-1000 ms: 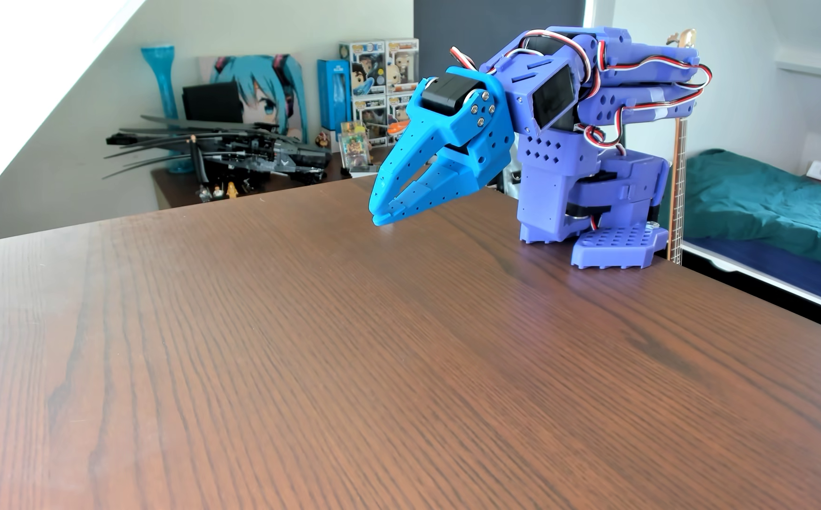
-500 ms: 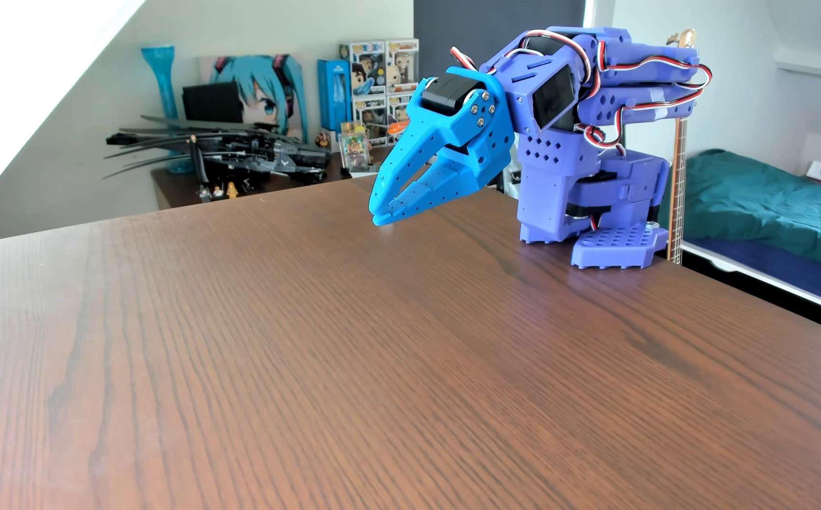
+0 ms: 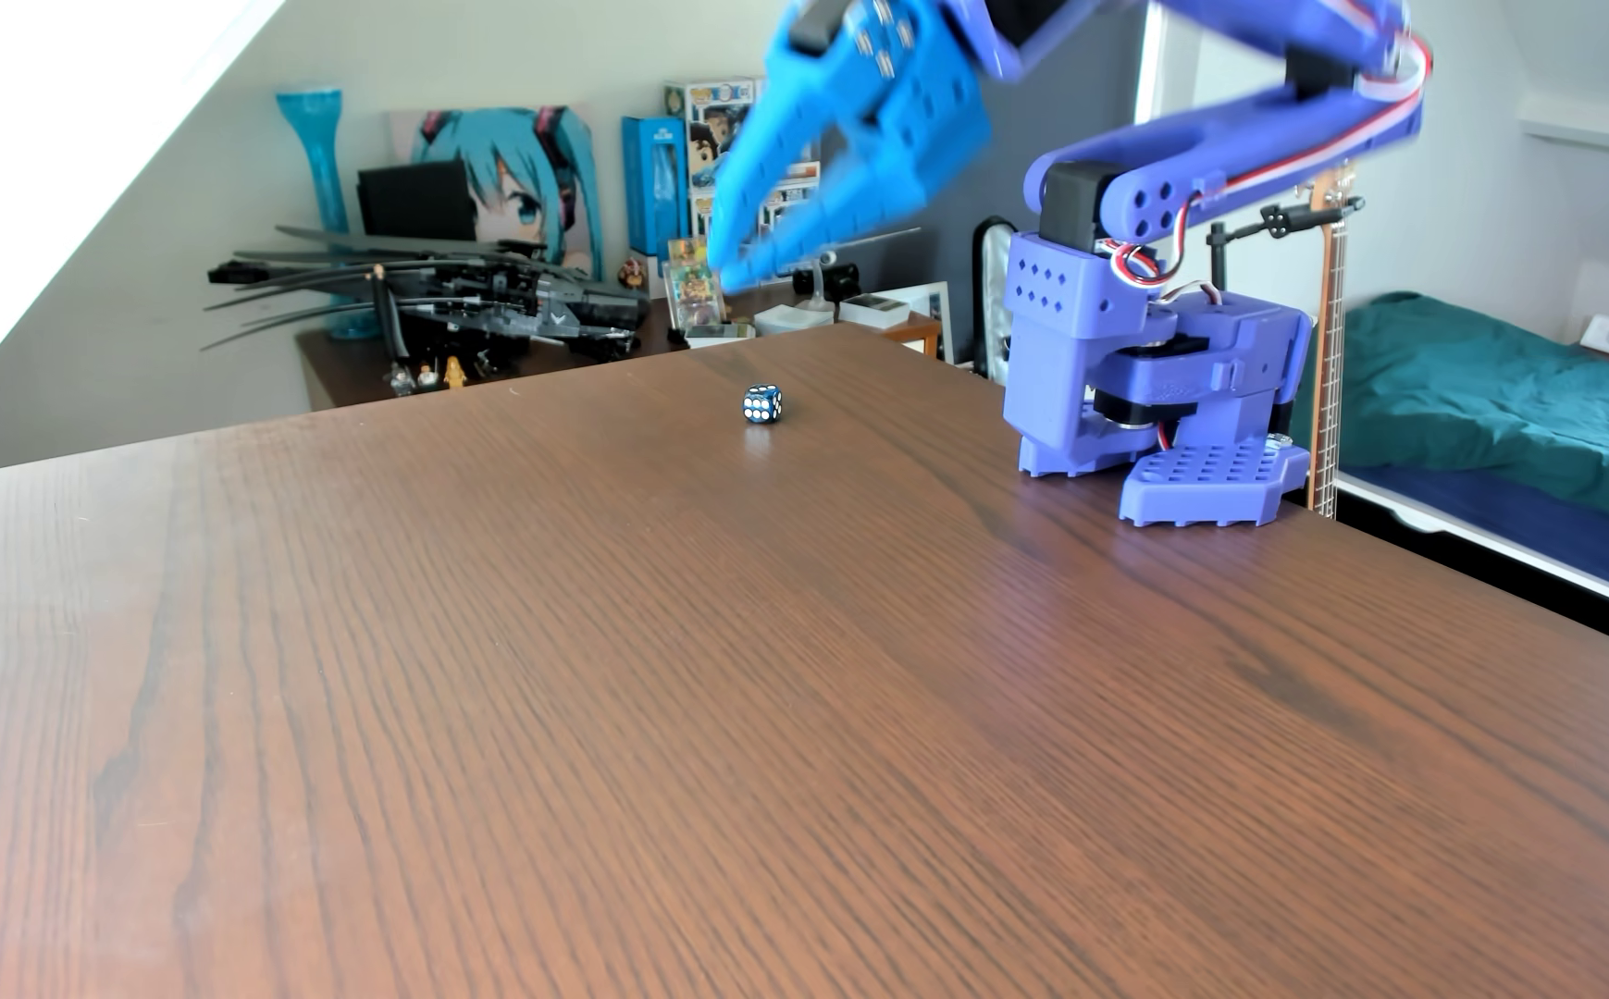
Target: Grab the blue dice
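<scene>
The blue dice [image 3: 762,403] is a tiny dark blue cube with white pips. It sits alone on the brown wooden table [image 3: 781,720], near the far edge. My blue gripper [image 3: 750,261] hangs in the air above the dice, well clear of it, fingers pointing down and to the left. Its jaws stand slightly apart and hold nothing. The gripper is motion-blurred.
The arm's purple base [image 3: 1156,403] is clamped at the table's right far edge. Behind the table stand a dark model aircraft [image 3: 454,298], boxes and a blue vase [image 3: 324,192] on a lower desk. A bed [image 3: 1502,403] is at the right.
</scene>
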You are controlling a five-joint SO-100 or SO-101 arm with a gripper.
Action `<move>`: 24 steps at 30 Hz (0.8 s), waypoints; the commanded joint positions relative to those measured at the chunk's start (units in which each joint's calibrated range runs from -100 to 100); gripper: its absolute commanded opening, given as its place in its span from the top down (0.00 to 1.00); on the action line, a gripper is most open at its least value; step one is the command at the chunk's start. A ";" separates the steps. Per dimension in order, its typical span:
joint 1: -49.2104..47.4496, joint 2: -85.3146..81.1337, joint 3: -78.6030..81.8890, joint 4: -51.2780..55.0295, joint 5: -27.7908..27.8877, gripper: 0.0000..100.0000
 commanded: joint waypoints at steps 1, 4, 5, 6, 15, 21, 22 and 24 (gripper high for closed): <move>10.85 15.37 -19.31 5.01 3.05 0.98; 19.03 25.58 -23.83 4.41 5.78 0.98; 22.23 31.11 -24.46 4.15 6.73 0.98; 23.86 34.04 -24.64 3.98 7.15 0.98; 38.02 43.58 -19.94 2.27 10.46 0.98; 40.31 43.58 -17.32 2.27 11.35 0.98; 40.56 43.58 -17.23 2.27 11.35 0.98; 40.72 43.66 -16.60 2.27 11.56 0.98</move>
